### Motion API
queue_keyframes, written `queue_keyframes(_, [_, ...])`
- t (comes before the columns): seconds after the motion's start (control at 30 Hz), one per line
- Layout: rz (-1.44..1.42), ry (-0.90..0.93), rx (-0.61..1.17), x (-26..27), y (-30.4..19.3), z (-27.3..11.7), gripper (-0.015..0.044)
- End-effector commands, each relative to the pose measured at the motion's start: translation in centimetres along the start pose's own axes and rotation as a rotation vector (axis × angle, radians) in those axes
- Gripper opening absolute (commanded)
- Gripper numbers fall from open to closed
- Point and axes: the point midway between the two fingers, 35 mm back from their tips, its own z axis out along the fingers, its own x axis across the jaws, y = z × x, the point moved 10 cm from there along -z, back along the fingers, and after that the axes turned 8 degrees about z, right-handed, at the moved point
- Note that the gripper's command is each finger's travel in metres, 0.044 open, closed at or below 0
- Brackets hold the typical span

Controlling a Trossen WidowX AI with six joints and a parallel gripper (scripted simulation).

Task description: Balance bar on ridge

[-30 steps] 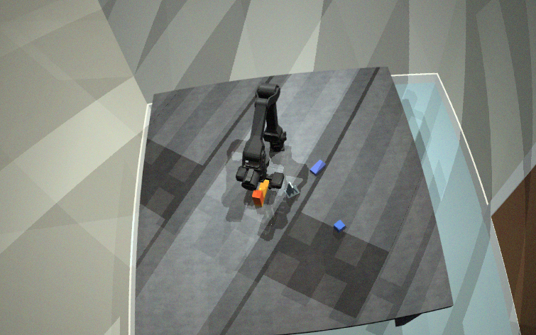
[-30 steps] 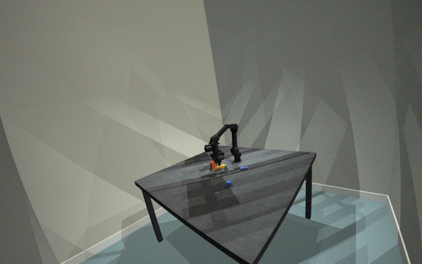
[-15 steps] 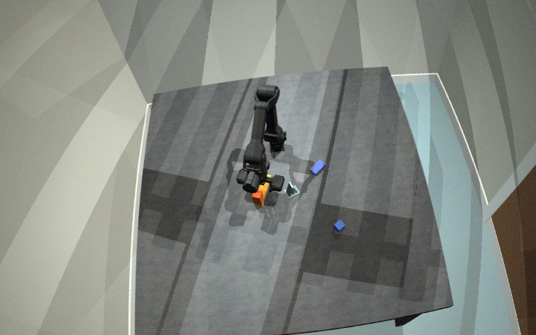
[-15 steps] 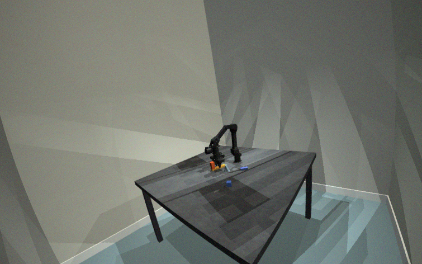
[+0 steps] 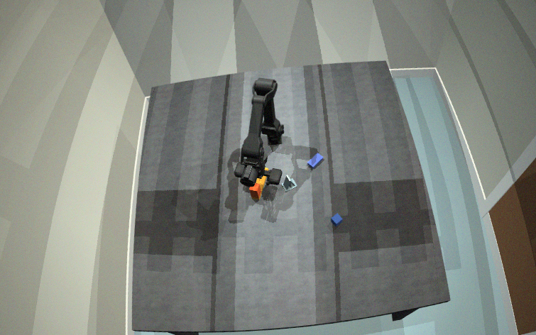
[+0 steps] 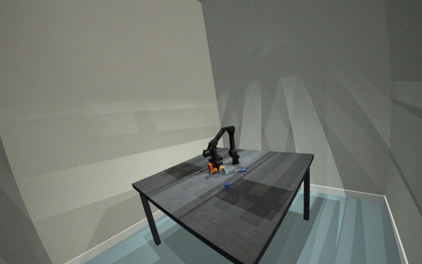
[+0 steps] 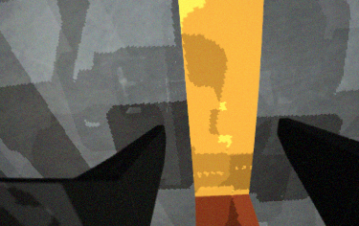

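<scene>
Okay, your gripper (image 7: pixel 218 144) is apart, straddling the bar (image 7: pixel 222 96), which lies on the table (image 5: pixel 386 249) left of the ridge (image 5: pixel 289 182); drop straight, centre it, then close near its balance point, not the orange-red end.
</scene>
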Motion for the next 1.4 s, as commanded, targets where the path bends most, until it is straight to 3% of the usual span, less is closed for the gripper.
queue_keyframes(0.0, [0.0, 0.0, 0.0, 0.0, 0.0, 0.0, 0.0289])
queue_keyframes(0.17, [0.0, 0.0, 0.0, 0.0, 0.0, 0.0, 0.0157])
queue_keyframes(0.4, [0.0, 0.0, 0.0, 0.0, 0.0, 0.0, 0.0111])
queue_keyframes(0.53, [0.0, 0.0, 0.0, 0.0, -0.1, -0.6, 0.0006])
queue_keyframes(1.37, [-0.003, 0.003, 0.0, -0.1, -0.6, -6.9, 0.0])
